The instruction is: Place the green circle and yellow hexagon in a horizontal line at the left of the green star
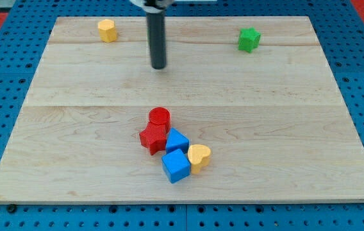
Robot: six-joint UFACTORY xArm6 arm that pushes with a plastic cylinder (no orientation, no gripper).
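Note:
The green star (248, 40) lies near the view's top right of the wooden board (284, 115). The yellow hexagon (107, 30) lies near the top left. The green circle does not show; the dark rod stands over the spot between them. My tip (159, 66) rests on the board below the top row, right of and below the yellow hexagon and far to the left of the green star. It touches no visible block.
A cluster sits at the lower middle: a red cylinder (159, 118), a red star (152, 137), a blue block (177, 140), a blue cube (176, 165) and a yellow heart (199, 157). Blue pegboard surrounds the board.

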